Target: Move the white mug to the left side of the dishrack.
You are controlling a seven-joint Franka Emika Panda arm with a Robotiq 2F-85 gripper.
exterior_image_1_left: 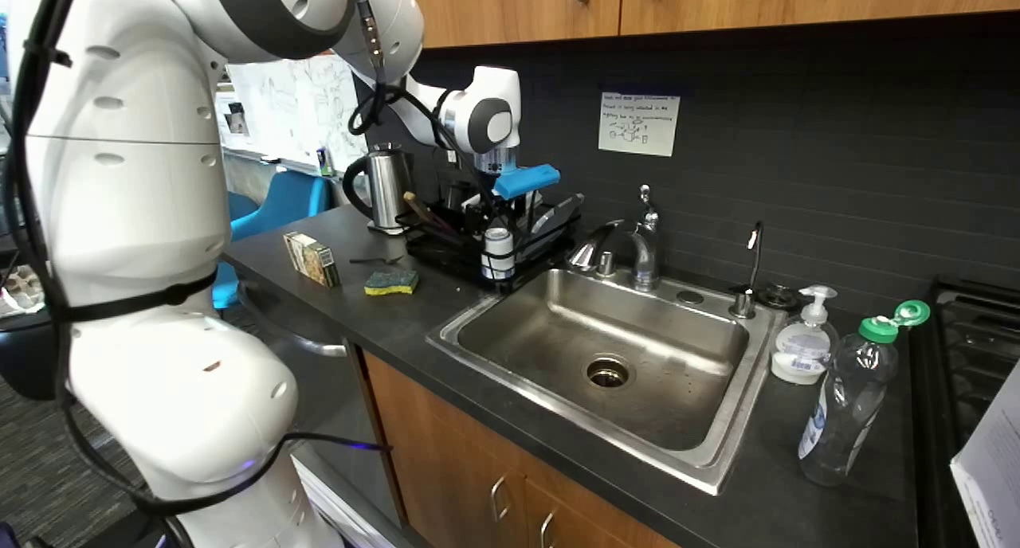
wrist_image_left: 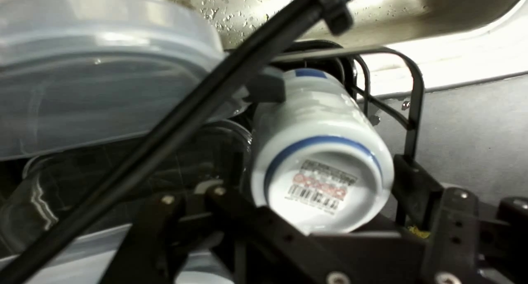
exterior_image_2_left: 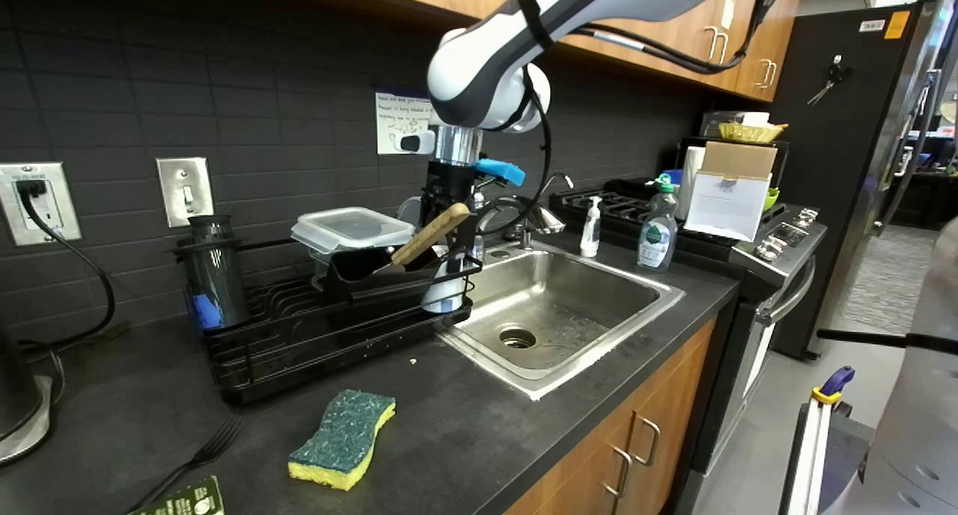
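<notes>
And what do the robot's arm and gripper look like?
The white, rounded arm has dark grey bands, black straps and cables, a silver ring and a blue piece near its end. The gripper is black, with jointed links and silver screws.

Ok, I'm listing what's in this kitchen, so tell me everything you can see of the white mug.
The white mug looks like glazed ceramic, with a blue line edging its recessed base, a blue patch toward the rim end, and a label with a barcode and red print on the base. It sits base up inside the dishrack, at the end beside the sink. The gripper straddles it; whether they touch, I cannot tell. I cannot make out a handle.
</notes>
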